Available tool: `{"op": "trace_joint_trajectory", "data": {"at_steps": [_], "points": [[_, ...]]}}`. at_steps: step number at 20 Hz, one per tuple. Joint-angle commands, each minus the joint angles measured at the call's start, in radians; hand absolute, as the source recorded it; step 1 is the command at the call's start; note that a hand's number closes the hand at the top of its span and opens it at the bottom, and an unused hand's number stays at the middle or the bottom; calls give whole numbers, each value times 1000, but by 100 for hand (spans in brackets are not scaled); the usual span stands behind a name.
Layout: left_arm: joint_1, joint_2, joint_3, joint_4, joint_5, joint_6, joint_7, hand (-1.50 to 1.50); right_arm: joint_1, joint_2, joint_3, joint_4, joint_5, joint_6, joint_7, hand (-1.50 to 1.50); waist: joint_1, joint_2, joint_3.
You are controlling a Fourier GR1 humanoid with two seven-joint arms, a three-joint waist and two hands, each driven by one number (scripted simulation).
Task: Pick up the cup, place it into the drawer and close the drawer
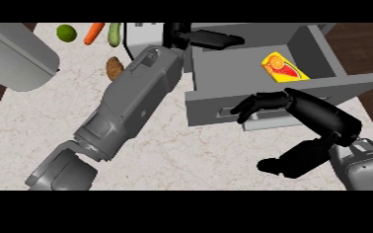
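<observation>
The grey drawer stands pulled out at the upper right, and a yellow and orange packet lies inside it. A white appliance stands on the counter left of the drawer, partly hidden by my left wrist. My left hand reaches over the drawer's back left corner with its fingers stretched out and nothing in them. My right hand is at the drawer's front panel. Its slightly bent fingers lie against the panel near the handle slot.
A lime, a carrot and a cucumber lie along the counter's far edge. A potato sits beside my left forearm. A large grey appliance fills the upper left corner.
</observation>
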Motion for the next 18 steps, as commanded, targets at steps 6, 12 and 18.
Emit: {"op": "trace_joint_trajectory", "data": {"at_steps": [6, 12, 18], "points": [[77, 36, 37, -12, 41, -93, -74, -150, 81, 50, 162, 220, 446, -207, -144, -150, 104, -7, 0], [146, 13, 38, -105, 55, -84, -83, -150, -50, 77, 194, 635, 572, -281, -316, -150, 164, -9, 2], [293, 78, 23, -202, 46, -138, -92, -150, -243, 145, 116, 978, 601, -381, -406, 150, 196, -9, 2]]}}
